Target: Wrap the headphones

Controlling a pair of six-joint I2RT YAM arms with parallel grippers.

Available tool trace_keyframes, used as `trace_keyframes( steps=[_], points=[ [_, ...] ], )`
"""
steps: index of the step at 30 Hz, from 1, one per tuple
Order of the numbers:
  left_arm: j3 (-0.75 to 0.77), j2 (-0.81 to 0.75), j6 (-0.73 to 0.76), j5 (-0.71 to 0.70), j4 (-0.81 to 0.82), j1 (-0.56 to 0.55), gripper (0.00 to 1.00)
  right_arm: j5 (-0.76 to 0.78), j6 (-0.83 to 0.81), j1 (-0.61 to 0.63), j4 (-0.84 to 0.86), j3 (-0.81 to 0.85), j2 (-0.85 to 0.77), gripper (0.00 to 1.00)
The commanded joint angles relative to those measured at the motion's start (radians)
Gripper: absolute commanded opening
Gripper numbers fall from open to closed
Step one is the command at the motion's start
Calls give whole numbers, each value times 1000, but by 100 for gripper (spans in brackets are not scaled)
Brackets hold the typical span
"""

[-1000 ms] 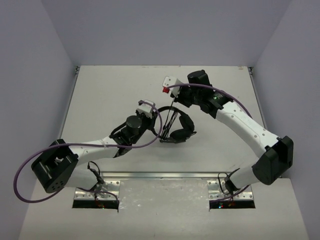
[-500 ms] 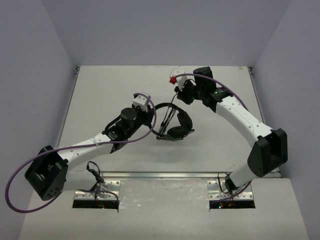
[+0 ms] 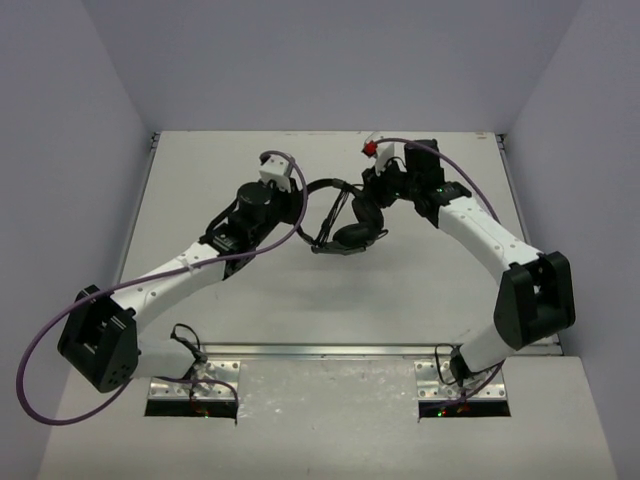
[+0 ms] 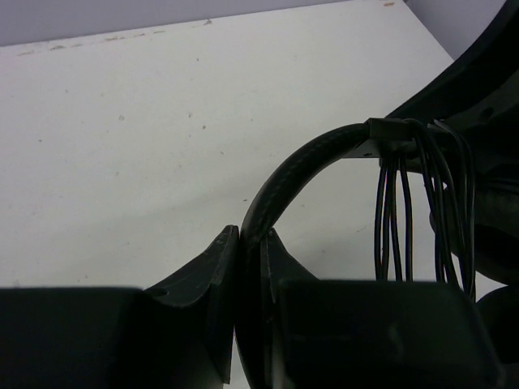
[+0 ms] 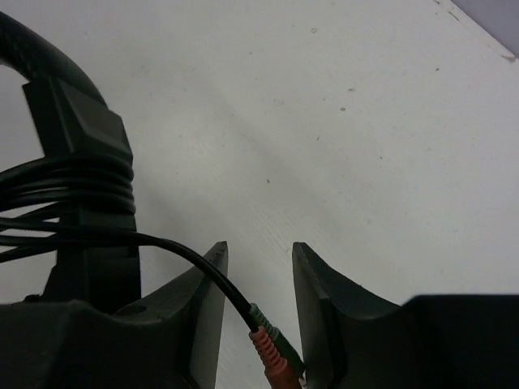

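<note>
Where I hold on the left: left end effector pressed together on the headband, low centre of my wrist view.
Right end effector: jaws apart, cable and its red and green plugs between them; pinched or not, I cannot tell.
Headphones: mid-frame overhead, over the table, coils round both headband arms.
Handling: likely light; band springy; cable limp, thin, slippery. Grip the band, and the cable near the plugs.
Writing: none readable.
</note>
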Motion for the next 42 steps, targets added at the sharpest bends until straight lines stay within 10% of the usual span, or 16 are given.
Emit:
trace_keyframes(
  steps=[1,11,14,15,31,42],
  points=[
    [78,6,-1,94,59,11,0,-95,112,-19,103,-12,7,40],
    [252,97,57,281,-54,66,0,-227,348,-164,147,-87,72,60],
    [295,133,74,350,-74,86,0,-222,409,-213,135,-111,95,78],
    [301,146,74,404,-73,94,0,-221,425,-226,127,-111,102,99],
    [603,431,381,849,-375,177,0,348,694,-399,-488,133,-11,99],
    [818,713,591,1169,-576,175,3,59,672,-401,-454,-17,-358,99]
  ],
)
